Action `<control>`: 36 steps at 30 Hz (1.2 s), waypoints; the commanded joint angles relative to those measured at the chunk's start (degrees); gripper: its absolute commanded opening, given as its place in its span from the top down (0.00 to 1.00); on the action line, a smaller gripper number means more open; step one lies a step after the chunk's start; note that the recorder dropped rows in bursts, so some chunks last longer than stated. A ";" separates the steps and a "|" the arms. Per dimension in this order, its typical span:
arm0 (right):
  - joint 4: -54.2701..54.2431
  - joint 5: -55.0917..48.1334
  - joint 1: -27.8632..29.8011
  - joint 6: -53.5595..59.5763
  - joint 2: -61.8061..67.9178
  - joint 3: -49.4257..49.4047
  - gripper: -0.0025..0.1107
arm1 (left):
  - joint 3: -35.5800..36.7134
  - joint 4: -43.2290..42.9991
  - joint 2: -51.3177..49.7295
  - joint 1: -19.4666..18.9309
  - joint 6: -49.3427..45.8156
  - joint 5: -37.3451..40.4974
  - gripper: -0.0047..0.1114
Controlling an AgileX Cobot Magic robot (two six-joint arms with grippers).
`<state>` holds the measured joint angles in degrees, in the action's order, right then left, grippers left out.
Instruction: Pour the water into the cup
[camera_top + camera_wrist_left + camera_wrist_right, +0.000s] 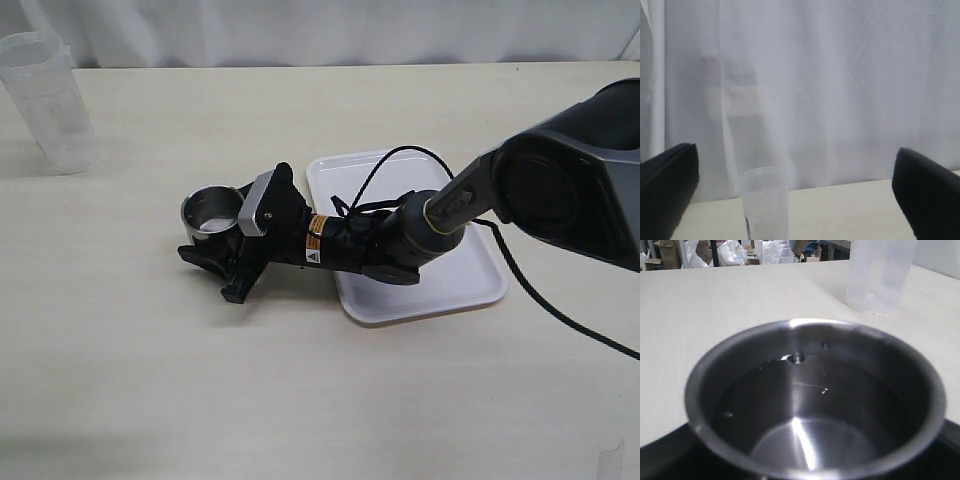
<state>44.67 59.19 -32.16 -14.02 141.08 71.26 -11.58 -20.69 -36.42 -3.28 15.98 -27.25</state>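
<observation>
Though the cup (208, 214) hides whether the right jaws grip it, the left jaws gape empty.

Robot test lab, pale worktable (140, 380), white curtain backdrop (840, 75), cardboard boxes (772, 250) and bags (732, 251) piled beyond

- My right arm (420, 225) reaches in from the right and lies stretched out low and nearly level, with its forearm pointing left.
- My right gripper (208, 235) is at the end of it, with black fingers (200, 257) on either side of the cup (210, 208). I can't tell whether they press on it.
- My left gripper (797, 200) faces level, its fingers (667, 190) spread wide with nothing between them.
</observation>
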 commanded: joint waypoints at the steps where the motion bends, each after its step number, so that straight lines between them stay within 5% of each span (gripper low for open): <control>1: 0.74 -2.31 0.16 1.00 0.03 -0.02 0.50 | 0.16 -0.06 6.05 0.01 3.16 5.77 0.11; 10: 0.74 -2.31 0.16 1.00 0.03 -0.02 0.50 | 0.16 0.16 13.31 0.01 4.86 12.39 0.11; 36: 0.74 -2.31 0.16 1.00 0.03 -0.02 0.50 | 0.16 0.16 13.39 0.01 4.86 12.06 0.11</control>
<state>44.67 59.19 -32.16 -14.02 141.08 71.26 -11.58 -20.69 -23.21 -3.28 20.53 -15.11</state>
